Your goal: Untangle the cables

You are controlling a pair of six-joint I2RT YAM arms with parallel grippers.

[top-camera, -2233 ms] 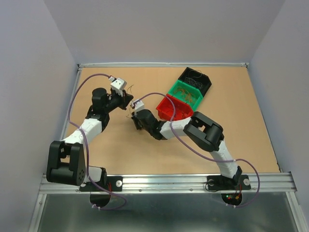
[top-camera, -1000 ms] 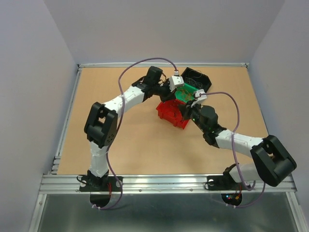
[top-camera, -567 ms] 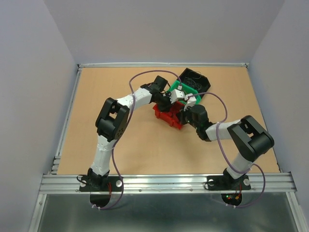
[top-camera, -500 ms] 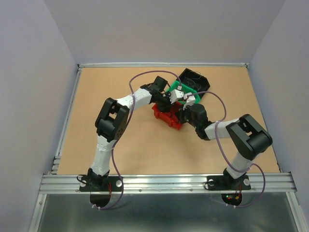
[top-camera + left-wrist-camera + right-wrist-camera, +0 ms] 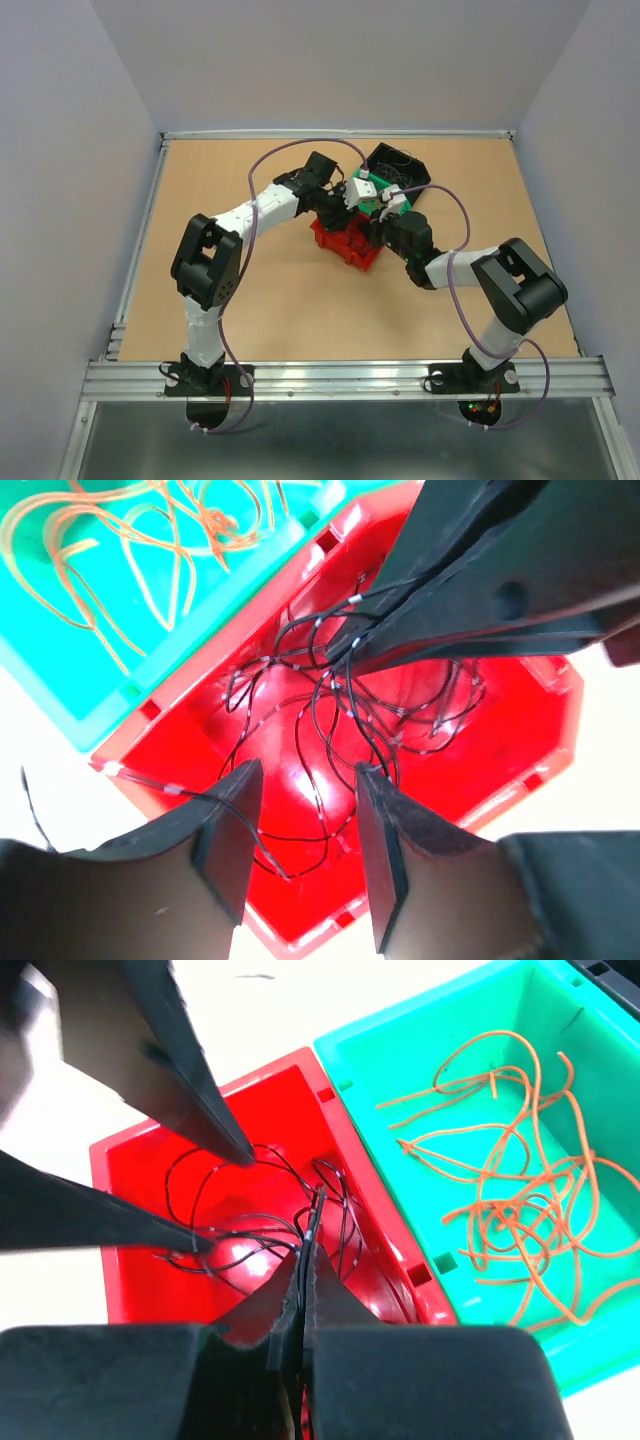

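Thin dark cables (image 5: pixel 300 742) lie looped in the red bin (image 5: pixel 520 730), also the red bin (image 5: pixel 340 250) in the top view. My right gripper (image 5: pixel 305 1250) is shut on a dark cable strand (image 5: pixel 318 1205) above that bin; its tips (image 5: pixel 340 652) show in the left wrist view. My left gripper (image 5: pixel 307 780) hangs open over the same bin, nothing between its pads, and a loose dark strand (image 5: pixel 165 792) trails past its left finger (image 5: pixel 225 840). Orange cables (image 5: pixel 500 1190) lie in the green bin (image 5: pixel 400 1070).
The green bin (image 5: pixel 378 190) touches the red one on its far side, mostly hidden under both wrists. A black bin (image 5: pixel 410 165) with thin wires stands behind it near the back edge. Bare table spreads left and front.
Both arms came from mid-table to the bins. In the last second my left gripper has opened over the red bin, letting go of a dark strand. The right stays shut.
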